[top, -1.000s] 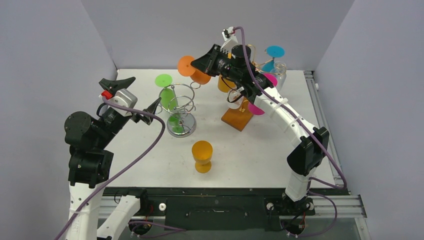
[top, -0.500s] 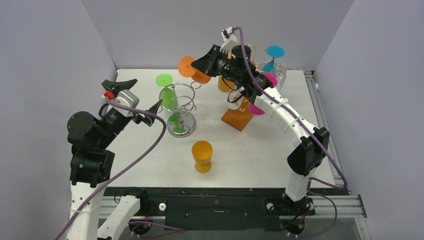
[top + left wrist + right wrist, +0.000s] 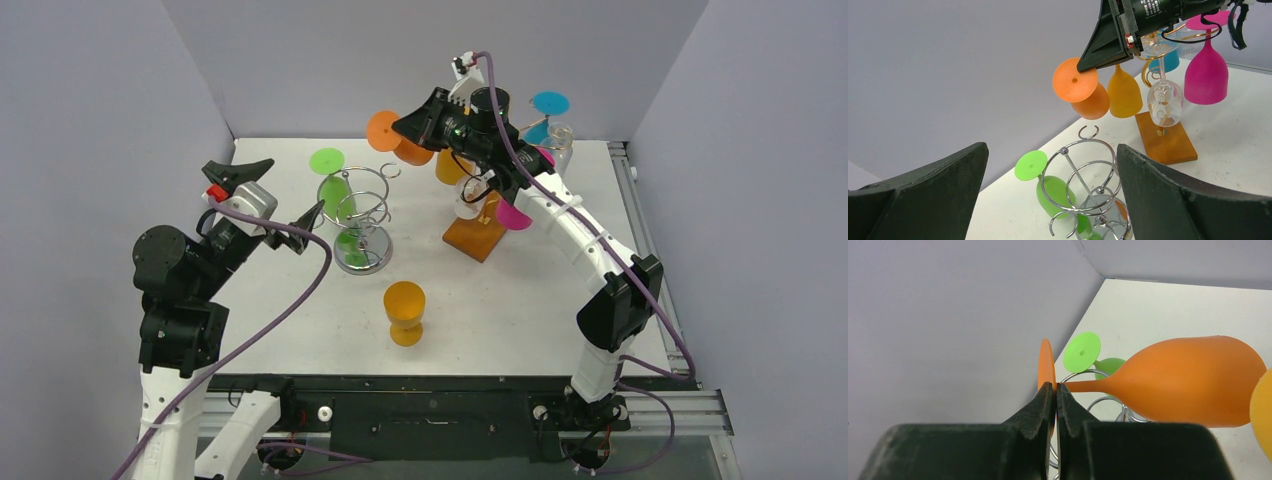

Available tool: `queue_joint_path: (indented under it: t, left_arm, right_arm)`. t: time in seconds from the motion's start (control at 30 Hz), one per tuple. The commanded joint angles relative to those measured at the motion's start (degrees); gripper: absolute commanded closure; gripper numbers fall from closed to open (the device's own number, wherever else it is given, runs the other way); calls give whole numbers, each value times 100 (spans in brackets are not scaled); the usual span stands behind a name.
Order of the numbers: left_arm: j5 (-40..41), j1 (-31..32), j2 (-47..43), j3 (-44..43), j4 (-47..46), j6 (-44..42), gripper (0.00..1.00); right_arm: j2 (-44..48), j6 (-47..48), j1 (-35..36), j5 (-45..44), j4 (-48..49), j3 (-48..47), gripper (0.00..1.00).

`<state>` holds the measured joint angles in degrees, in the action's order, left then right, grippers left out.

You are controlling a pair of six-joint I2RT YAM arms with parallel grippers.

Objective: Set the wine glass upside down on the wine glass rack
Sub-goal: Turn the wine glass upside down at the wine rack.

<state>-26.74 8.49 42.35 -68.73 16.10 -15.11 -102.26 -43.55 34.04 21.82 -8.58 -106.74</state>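
Note:
My right gripper (image 3: 408,127) is shut on the flat foot of an orange wine glass (image 3: 398,142) and holds it in the air, tilted on its side, just left of the gold wire rack. That rack stands on a wooden base (image 3: 475,236). In the right wrist view the fingertips (image 3: 1055,388) pinch the foot (image 3: 1046,365), and the bowl (image 3: 1188,380) points right. A yellow glass (image 3: 1124,95), a clear glass (image 3: 1164,100) and a magenta glass (image 3: 1206,75) hang upside down on the rack. My left gripper (image 3: 275,190) is open and empty at the left.
A chrome spiral rack (image 3: 360,215) holding a green glass (image 3: 335,190) stands between the arms. A yellow-orange glass (image 3: 404,312) stands on the table in front. A blue glass (image 3: 545,110) hangs at the rack's far side. Grey walls close in the back and sides.
My right gripper has carried the orange glass a little to the right, closer to the gold rack. The left arm has barely shifted.

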Motion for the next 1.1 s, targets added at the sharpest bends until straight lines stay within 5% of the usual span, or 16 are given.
queue_joint_path:
  t: [0.0,1.07]
  left_arm:
    - [-50,-6,-69,19,-66,89,1]
    - [-176,-8,-333,264,-7,-136,0]
  right_arm:
    - [236,117,-38,-130,154,-66,100]
    - [-138,-126,287,-915,624,858,100]
